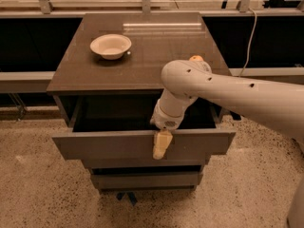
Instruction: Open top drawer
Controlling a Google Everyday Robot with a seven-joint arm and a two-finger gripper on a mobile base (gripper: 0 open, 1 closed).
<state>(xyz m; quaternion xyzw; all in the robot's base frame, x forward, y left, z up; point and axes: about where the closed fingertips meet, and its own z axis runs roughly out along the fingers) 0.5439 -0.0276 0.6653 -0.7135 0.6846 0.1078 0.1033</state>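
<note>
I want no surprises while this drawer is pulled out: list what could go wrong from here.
1. The gripper sits at the top edge of the top drawer, whose front is flat and handleless; it may slip off during a pull.
2. The arm passes right by the orange on the cabinet top and might knock it off.
</note>
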